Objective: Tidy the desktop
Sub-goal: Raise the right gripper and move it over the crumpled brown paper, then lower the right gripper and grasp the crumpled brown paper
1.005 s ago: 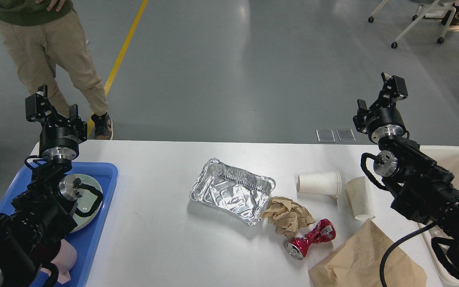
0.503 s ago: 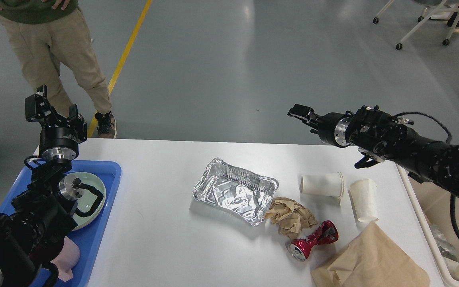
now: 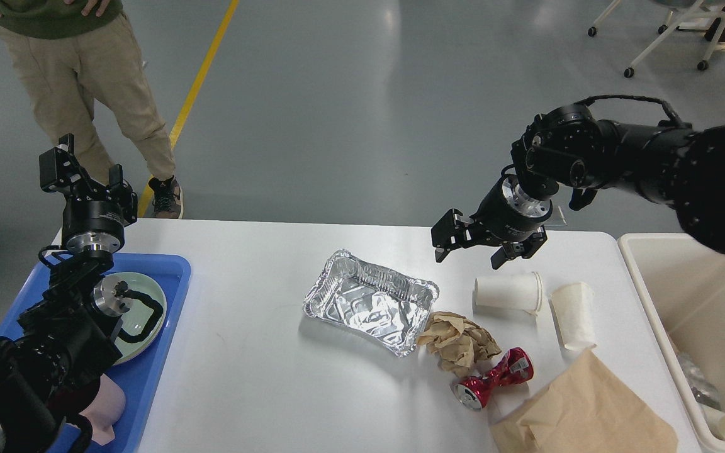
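The white desktop (image 3: 262, 377) holds a crumpled foil tray (image 3: 369, 301), a ball of brown paper (image 3: 458, 343), a crushed red can (image 3: 493, 379), two white paper cups lying on their sides (image 3: 507, 292) (image 3: 574, 323) and a brown paper bag (image 3: 583, 412). My right gripper (image 3: 471, 250) is open and empty, fingers pointing down, just above and left of the nearer-lying cup. My left gripper (image 3: 82, 173) is open and empty, raised above the far left corner of the desktop.
A blue tray (image 3: 148, 371) at the left holds a pale green plate (image 3: 142, 314) and a pink thing. A cream bin (image 3: 658, 327) stands at the right with a cup and wrappers inside. A person (image 3: 79, 75) stands beyond the far left corner.
My right arm has swung from the far right edge down over the desktop, and its gripper now points down above the lying cup. The left arm has not moved.
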